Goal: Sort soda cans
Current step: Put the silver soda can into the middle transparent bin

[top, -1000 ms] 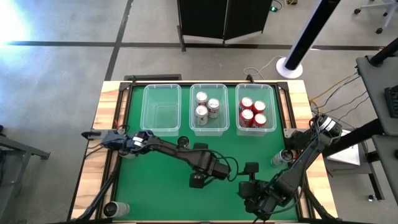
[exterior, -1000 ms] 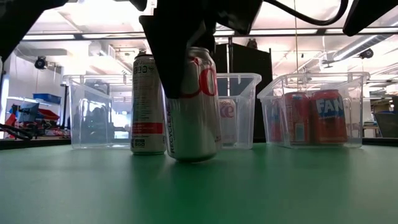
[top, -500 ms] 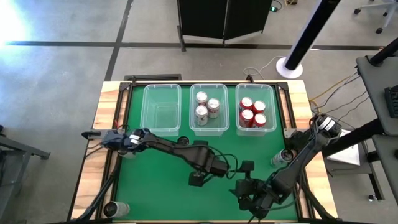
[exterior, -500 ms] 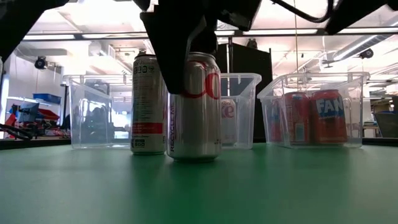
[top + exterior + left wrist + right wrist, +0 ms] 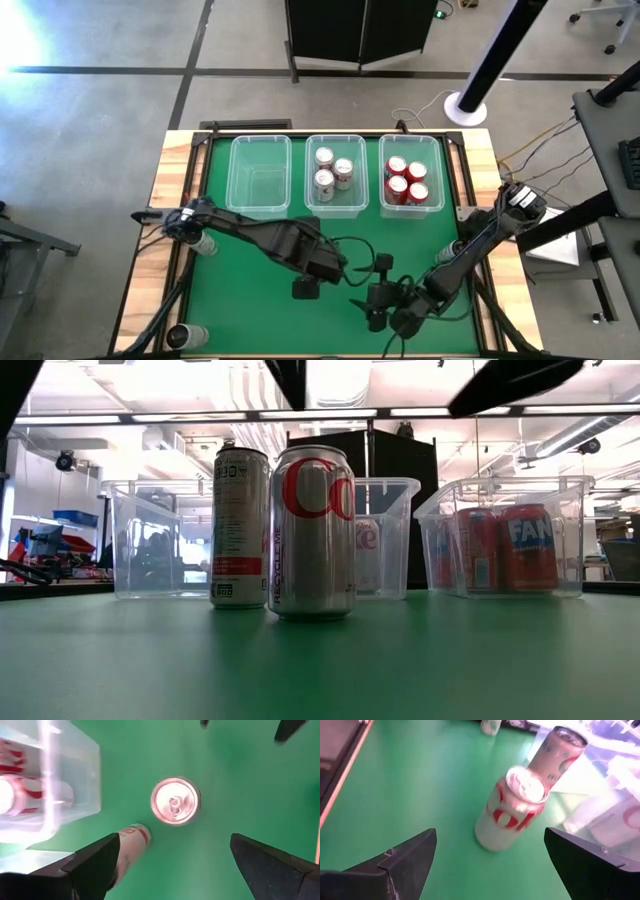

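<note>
A silver soda can with red lettering (image 5: 312, 530) stands upright on its base on the green table, mid-table. Behind it to the left stands a tall slim can (image 5: 238, 525). My left gripper (image 5: 175, 839) is open, straight above the silver can's top (image 5: 175, 802), clear of it. In the high view that gripper (image 5: 304, 290) hides the can. My right gripper (image 5: 490, 832) is open and looks at the same can (image 5: 512, 812) from its near right side; in the high view it (image 5: 378, 312) hovers low near the front edge.
Three clear bins stand along the far edge: the left one (image 5: 260, 175) bare, the middle one (image 5: 310, 200) with silver cans, the right one (image 5: 382, 200) with red cans. A can (image 5: 205, 243) stands by the left arm; another (image 5: 186, 336) lies at the near left corner.
A second ago my left gripper held the silver can slightly tilted; it set the can upright on the table, let go and rose to the top edge of the low view. My right gripper has gone toward the table's left edge, closer to the can.
</note>
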